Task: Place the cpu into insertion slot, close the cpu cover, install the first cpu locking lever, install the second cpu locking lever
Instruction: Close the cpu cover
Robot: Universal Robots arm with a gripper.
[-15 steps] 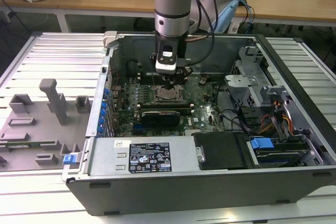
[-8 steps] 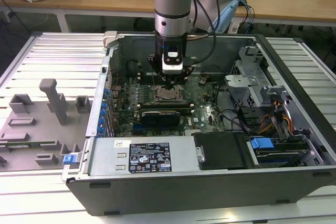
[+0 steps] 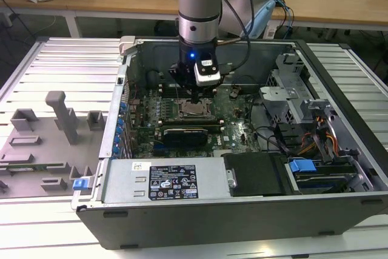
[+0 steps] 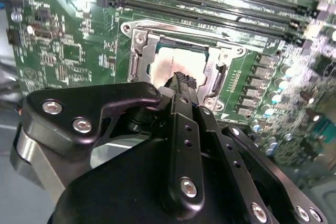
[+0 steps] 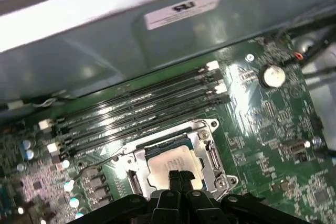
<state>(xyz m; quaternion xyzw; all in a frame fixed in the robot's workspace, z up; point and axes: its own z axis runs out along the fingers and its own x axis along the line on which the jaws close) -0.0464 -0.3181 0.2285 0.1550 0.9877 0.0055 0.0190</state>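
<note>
Our gripper is hanging with its fingers pressed together, gripping nothing, just over the cpu. The cpu is sitting in the insertion slot, framed by the cpu cover. We are judging that an off-centre push could scrape the chip or let the cover spring up.

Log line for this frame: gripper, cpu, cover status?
gripper: shut, tips over cpu | cpu: flat, framed by cover | cover: down

slatted table carries computer case, grey fixtures
</note>
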